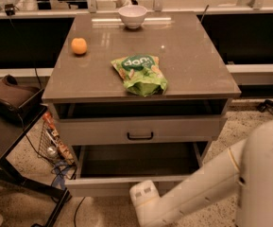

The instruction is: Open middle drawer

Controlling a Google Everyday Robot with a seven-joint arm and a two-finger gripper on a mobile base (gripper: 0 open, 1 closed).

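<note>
The middle drawer (103,185) is pulled out well beyond the cabinet, low in the camera view. Its plain grey inside (136,160) shows and looks empty. Its handle is hidden behind my arm. My gripper (144,196) is at the centre of this drawer's front, at the end of my white arm (197,188), which reaches in from the lower right. Above it, another grey drawer (140,129) with a small black bar handle (140,136) stands slightly out, with a dark gap over it.
On the cabinet top (192,70) lie a green snack bag (140,74), an orange (79,46) and a white bowl (132,16). A dark chair (11,103) and a wire basket with clutter (53,143) stand at the left.
</note>
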